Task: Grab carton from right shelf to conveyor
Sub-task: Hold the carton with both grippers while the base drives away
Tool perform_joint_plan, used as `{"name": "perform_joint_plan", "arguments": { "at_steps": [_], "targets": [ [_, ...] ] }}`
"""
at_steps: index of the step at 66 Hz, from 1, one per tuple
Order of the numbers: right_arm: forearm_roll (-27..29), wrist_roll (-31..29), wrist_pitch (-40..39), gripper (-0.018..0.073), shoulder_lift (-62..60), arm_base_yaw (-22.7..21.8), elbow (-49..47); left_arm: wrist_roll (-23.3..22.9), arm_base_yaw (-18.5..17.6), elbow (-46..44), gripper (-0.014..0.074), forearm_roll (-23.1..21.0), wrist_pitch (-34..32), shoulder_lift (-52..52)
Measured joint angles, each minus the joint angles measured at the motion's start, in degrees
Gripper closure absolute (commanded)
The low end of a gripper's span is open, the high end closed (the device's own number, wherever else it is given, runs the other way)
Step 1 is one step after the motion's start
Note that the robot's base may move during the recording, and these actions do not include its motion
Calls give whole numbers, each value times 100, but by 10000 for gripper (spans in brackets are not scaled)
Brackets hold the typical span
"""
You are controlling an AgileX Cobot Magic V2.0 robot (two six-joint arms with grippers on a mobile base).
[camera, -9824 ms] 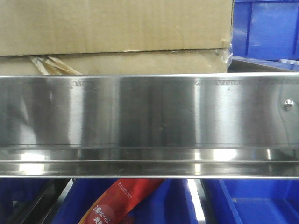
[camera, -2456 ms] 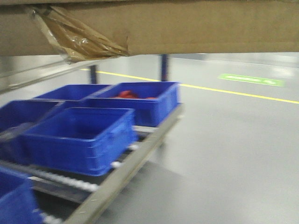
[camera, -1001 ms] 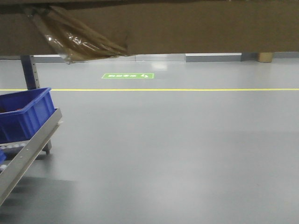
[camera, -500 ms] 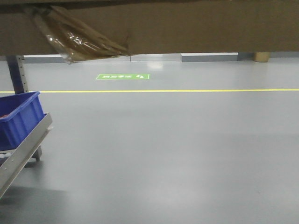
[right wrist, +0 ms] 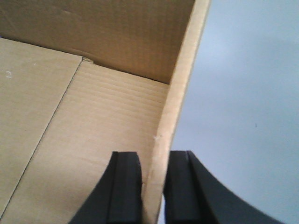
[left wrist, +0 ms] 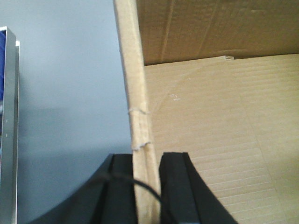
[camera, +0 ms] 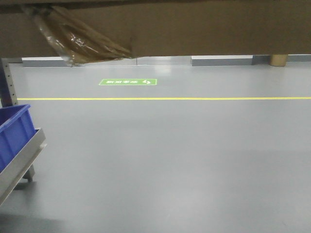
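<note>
Pinching carton (left wrist: 210, 116) side wall with left end effector (left wrist: 147, 186): one black finger (left wrist: 119, 193) sitting outside the wall, the other inside, both pressing on the cardboard edge. Doing the same on the opposite wall with right end effector (right wrist: 153, 186), wall edge running up between its fingers. Showing the open carton interior inboard of each end effector and bare grey floor (right wrist: 243, 93) outboard. Hanging between the two end effectors clear of the floor, filling the top strip of the front view, with the yellowish tape wad (camera: 77, 41) dangling off the lower edge on the left end effector's side. Sitting outboard of the left end effector, low at the frame edge: left shelf (camera: 22, 162), carrying a blue bin (camera: 12, 136). Also catching a metal rail (left wrist: 9, 140) outboard in the left wrist view; cannot tell whether same rack. Running across the floor beyond the carton: yellow line (camera: 165, 98) and green floor sign (camera: 128, 82).
</note>
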Motion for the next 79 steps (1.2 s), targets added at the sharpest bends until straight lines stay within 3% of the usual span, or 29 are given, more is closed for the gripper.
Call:
{"name": "perform_joint_plan", "arguments": {
  "at_steps": [55, 79],
  "targets": [
    [0, 0, -49, 627, 0, 0, 0, 0, 0, 0, 612, 55, 0, 0],
    [0, -10, -574, 627, 0, 0, 8, -11, 0, 0, 612, 206, -90, 0]
  ]
}}
